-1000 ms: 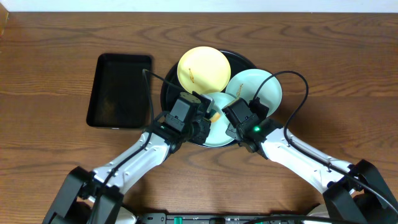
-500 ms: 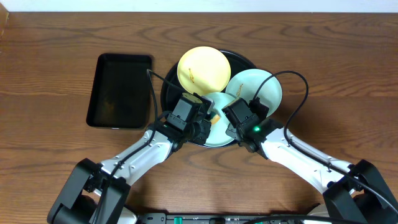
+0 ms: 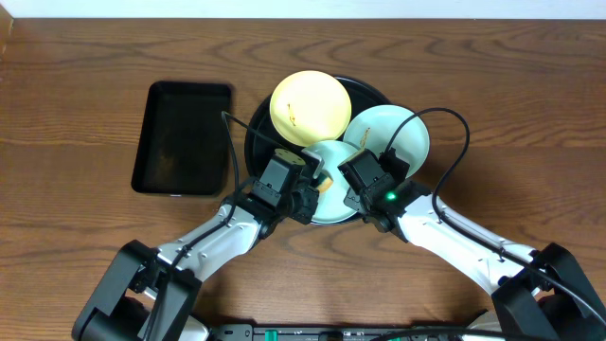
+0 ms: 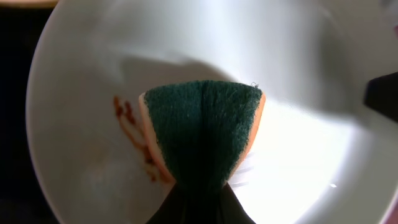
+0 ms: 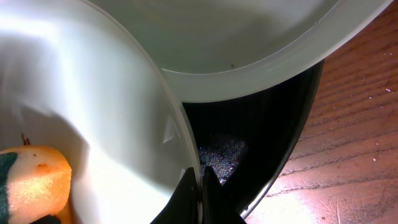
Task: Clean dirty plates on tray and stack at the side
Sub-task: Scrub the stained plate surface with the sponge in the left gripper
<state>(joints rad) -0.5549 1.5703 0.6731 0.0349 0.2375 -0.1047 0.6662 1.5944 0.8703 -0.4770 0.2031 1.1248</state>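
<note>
On the round black tray (image 3: 260, 142) lie a pale yellow plate (image 3: 311, 107) and two mint plates, one at the right (image 3: 393, 133) and one nearest me (image 3: 333, 201). My left gripper (image 4: 200, 194) is shut on a folded green-and-orange sponge (image 4: 200, 130), which presses on the near mint plate (image 4: 298, 155) beside brown smudges (image 4: 134, 130). My right gripper (image 5: 200, 183) is shut on that plate's rim (image 5: 180, 134). In the right wrist view the sponge (image 5: 34, 177) shows at lower left, the other mint plate (image 5: 236, 37) overlaps above, and the tray (image 5: 273, 130) lies below.
A smaller rectangular black tray (image 3: 182, 137) sits left of the round one. The yellow plate carries a thin brown smudge (image 3: 292, 116). Bare wooden table (image 3: 511, 114) surrounds the trays. Both arms meet over the tray's near edge, cables looping above them.
My left gripper and the sponge have slid a little across the near mint plate toward its near side. The right gripper and the plates have stayed put.
</note>
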